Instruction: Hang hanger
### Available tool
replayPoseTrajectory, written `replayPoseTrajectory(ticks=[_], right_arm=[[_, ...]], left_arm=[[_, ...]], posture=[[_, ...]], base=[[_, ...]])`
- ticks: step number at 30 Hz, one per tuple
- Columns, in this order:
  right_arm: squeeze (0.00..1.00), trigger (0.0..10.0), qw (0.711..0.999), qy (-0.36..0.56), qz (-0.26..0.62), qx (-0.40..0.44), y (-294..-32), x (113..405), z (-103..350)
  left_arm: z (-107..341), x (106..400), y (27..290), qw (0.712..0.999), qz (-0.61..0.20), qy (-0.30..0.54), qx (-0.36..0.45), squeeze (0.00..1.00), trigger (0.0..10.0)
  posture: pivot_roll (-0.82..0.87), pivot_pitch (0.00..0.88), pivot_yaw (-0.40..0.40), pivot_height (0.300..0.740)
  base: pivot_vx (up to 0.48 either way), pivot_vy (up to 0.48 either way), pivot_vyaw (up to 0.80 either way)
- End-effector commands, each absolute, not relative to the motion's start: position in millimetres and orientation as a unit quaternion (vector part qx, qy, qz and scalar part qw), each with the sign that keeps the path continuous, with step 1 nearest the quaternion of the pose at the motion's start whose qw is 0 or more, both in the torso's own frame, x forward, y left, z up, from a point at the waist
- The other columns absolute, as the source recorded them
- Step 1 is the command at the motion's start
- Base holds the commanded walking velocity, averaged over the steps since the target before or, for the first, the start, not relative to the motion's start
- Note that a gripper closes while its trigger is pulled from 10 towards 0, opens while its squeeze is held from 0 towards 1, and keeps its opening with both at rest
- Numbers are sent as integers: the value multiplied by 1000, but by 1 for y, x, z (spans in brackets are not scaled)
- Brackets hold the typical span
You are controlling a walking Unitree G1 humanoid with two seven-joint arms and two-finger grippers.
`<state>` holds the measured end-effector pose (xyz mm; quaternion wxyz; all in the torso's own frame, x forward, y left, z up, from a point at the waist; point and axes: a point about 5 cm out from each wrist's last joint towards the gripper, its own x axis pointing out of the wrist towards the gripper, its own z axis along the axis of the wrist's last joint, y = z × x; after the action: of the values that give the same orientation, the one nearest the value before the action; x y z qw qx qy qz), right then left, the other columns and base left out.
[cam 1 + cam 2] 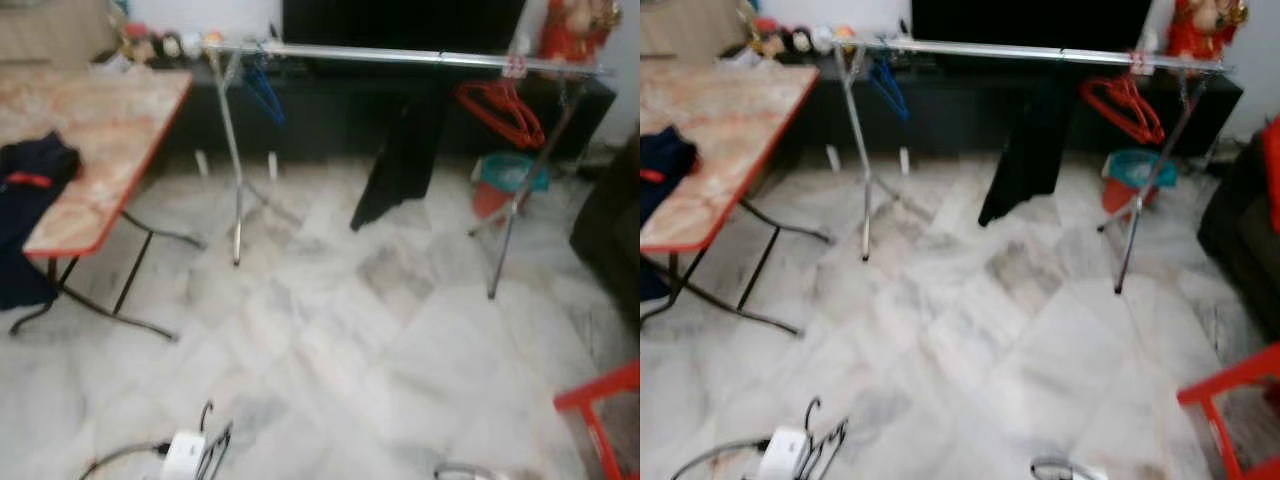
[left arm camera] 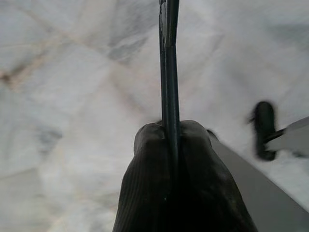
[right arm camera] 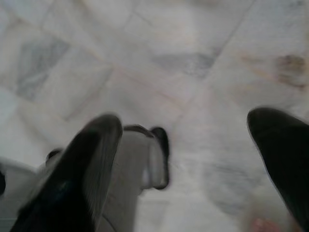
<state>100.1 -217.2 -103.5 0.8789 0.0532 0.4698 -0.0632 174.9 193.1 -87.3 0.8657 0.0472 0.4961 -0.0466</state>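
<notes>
While the left gripper (image 2: 171, 145) hangs low over the pale marble floor (image 1: 330, 350), its jaws are clenched on a thin dark wire hanger (image 2: 169, 63), which shows at the bottom of the head views beside the arm's white wrist. Ahead stands a long silver clothes rail (image 1: 400, 57) carrying red hangers (image 1: 502, 112), a blue hanger (image 1: 262, 90) and a black garment (image 1: 400, 160). Right gripper (image 3: 183, 159) points floorward, jaws released. A folding surface (image 1: 100, 130) with an orange rim stands to the left.
</notes>
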Motion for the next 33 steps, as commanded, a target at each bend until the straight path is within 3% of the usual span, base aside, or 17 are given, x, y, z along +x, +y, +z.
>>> replayPoseTrajectory(ticks=[1,6,11,33], right_arm=[[0,10000,883,463,-58,56,-212,107,-103],[0,10000,867,491,-68,49,-215,88,-108],[0,10000,868,488,-72,52,-216,89,-107],[0,10000,870,485,-65,62,-208,86,-108]], left_arm=[[-88,168,207,860,-31,507,58,0,10000],[-87,170,207,867,-12,497,36,0,10000],[-88,170,206,865,-21,500,36,0,10000],[-91,163,205,856,-40,513,45,0,10000]], posture=[[-27,0,7,740],[-8,0,-9,740],[-6,0,-10,740],[-66,0,59,740]], base=[[0,0,0],[0,0,0],[0,0,0],[342,0,0]])
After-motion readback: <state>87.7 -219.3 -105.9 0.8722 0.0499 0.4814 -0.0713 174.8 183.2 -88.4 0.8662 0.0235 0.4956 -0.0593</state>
